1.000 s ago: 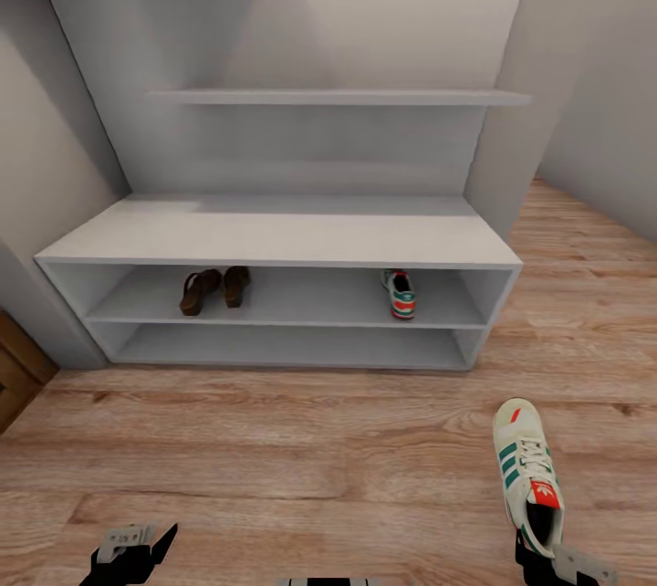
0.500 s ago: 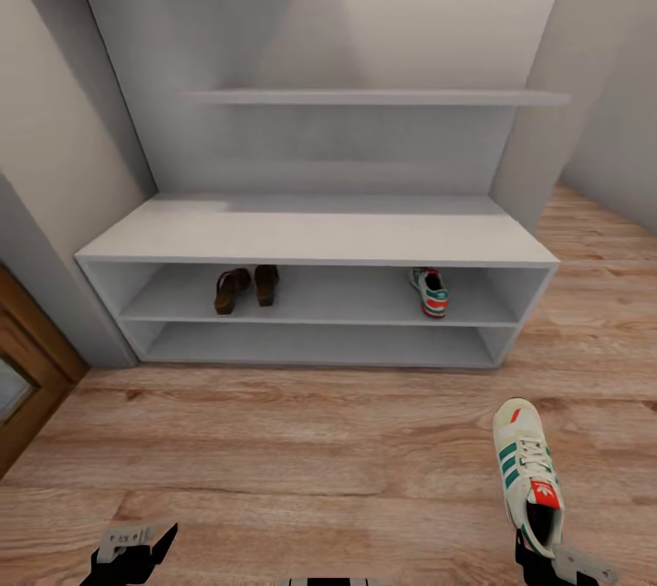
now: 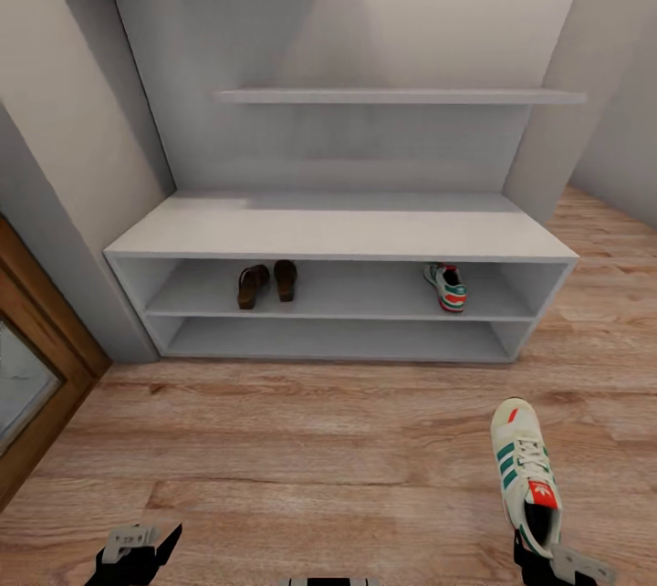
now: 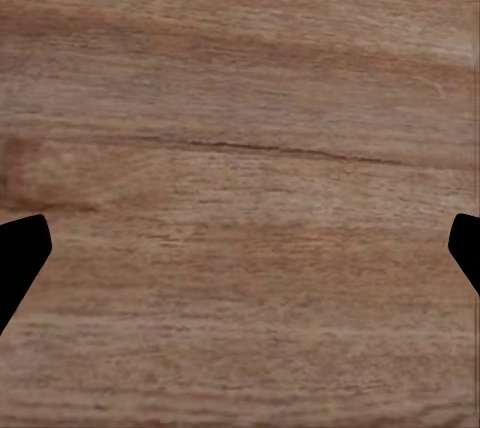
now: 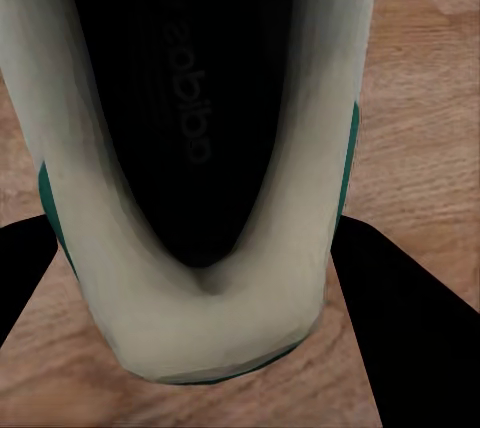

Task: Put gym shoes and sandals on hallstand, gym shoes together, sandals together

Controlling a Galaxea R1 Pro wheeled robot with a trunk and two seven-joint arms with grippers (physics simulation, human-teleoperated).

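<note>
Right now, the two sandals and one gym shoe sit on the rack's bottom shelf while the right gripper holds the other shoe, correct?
Not quite: the head view shows the sandals and gym shoe on the upper shelf level of the rack, not the bottom. The right gripper does hold the other shoe.

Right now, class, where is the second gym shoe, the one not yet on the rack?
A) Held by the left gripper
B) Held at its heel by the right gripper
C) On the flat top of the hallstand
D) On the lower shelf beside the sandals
B: the gym shoe sits heel-first in the right gripper, toe pointing toward the hallstand, above the floor; the left gripper is open with nothing in it.
</note>
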